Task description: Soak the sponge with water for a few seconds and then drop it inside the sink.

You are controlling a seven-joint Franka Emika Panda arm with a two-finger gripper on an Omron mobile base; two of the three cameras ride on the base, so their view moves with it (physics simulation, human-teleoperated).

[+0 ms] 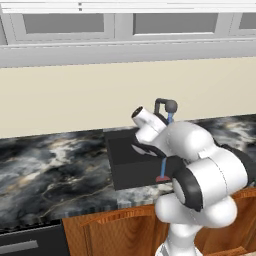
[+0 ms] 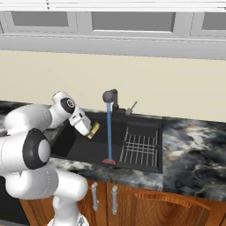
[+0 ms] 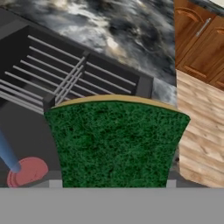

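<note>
Gripper (image 2: 90,129) clamped on the sponge (image 2: 93,128), held above the sink (image 2: 70,143) basin's left half; the water (image 2: 109,132) stream falls just beside it at three o'clock, not touching.

The bench (image 2: 194,132) is a grey-black marbled slab running along the cream wall, with wooden cupboard doors (image 2: 145,207) beneath its near edge. A black rectangular sink (image 2: 145,167) is cut into it, and a dark tap (image 2: 111,98) stands at the sink's far rim. Inside the sink, a wire rack (image 2: 140,148) lies on the right side of the floor, and a reddish patch (image 2: 109,162) sits near the front wall, left of the rack.
</note>
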